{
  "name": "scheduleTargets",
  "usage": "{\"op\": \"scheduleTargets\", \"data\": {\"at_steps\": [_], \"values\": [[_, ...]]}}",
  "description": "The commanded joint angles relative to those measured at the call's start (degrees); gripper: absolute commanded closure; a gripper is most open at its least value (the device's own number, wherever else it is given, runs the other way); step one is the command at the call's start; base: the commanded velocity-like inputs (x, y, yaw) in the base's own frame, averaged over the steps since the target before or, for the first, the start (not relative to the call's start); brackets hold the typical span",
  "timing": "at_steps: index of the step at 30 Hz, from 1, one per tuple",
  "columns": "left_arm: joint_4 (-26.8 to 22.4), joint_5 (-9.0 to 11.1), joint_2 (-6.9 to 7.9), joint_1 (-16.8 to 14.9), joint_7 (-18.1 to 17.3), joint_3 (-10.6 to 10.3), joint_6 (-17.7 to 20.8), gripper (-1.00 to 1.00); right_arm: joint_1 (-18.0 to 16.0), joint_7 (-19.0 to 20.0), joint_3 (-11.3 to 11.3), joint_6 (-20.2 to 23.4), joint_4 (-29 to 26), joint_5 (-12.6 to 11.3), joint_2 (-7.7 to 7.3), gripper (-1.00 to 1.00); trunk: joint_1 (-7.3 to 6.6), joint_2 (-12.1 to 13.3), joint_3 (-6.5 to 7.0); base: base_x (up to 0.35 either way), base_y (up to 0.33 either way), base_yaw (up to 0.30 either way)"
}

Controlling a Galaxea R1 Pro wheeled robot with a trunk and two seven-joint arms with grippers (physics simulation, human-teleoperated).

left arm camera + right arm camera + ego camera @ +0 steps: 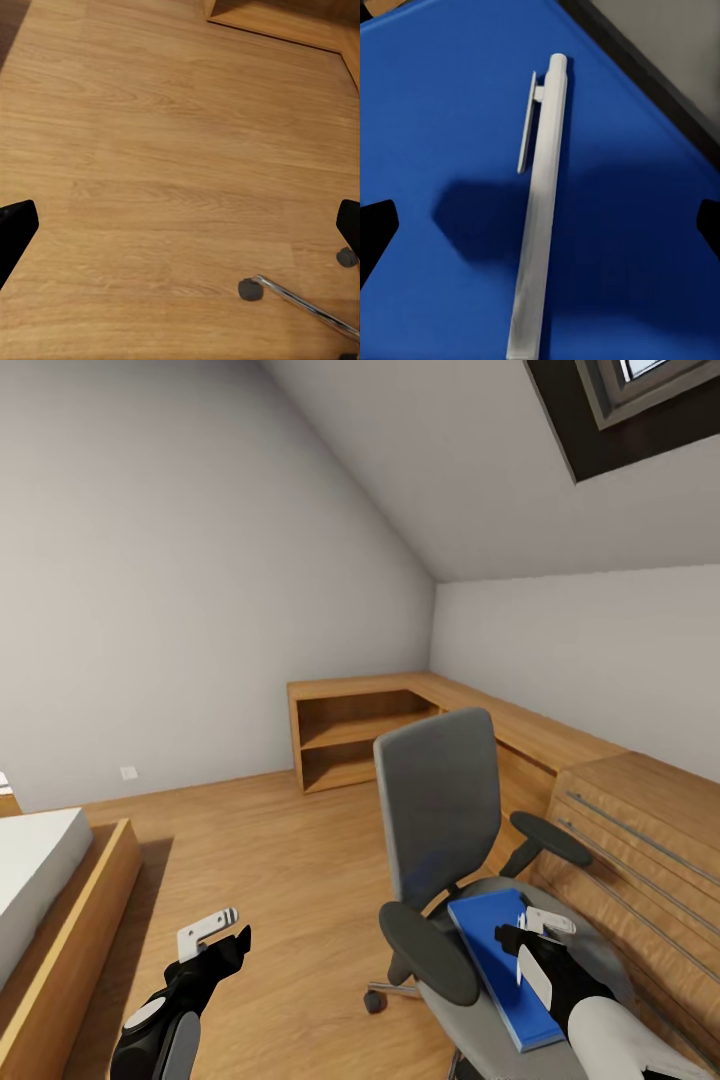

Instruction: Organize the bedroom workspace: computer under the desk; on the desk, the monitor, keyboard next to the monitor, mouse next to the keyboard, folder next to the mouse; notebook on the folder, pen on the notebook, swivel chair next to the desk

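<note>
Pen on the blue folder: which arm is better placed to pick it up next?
Right. The right gripper hangs open directly over the pen lying on the folder on the swivel chair. The left gripper is out over bare floor, beside the chair.

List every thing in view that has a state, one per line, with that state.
Swivel chair: upright on the floor beside the wooden drawer chest.
Folder: flat on the chair seat.
Pen: lying on the folder.
Left end effector: open, empty, above the floor.
Right end effector: open over the pen and folder.
Shelf unit: shelves bare.
</note>
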Motion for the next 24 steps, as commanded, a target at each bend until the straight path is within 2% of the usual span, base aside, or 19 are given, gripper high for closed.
{"op": "scheduleTargets", "data": {"at_steps": [1,3,21,24], "values": [[-0.1,0.6,-0.03,0.0,0.4,0.0,0.2,-1.00,0.0,-0.1,0.0,0.3,-0.1,-0.2,0.01,-1.00,0.22,-0.4,-0.25,0.000,0.000,0.000],[-0.1,0.6,-0.03,0.0,0.4,0.0,0.2,-1.00,0.0,-0.1,0.0,0.3,-0.1,-0.2,0.01,-1.00,0.66,-1.2,-0.60,0.000,0.000,0.000],[-0.1,0.6,0.00,0.0,0.4,0.0,0.2,-1.00,0.0,-0.1,0.0,0.3,-0.1,-0.2,0.01,-1.00,0.66,-1.2,-0.60,0.000,0.000,0.000],[-0.1,0.6,-0.03,0.0,0.4,0.0,0.2,-1.00,0.0,-0.1,0.0,0.3,-0.1,-0.2,0.01,-1.00,1.32,-2.5,-1.14,0.000,0.000,0.000]]}}
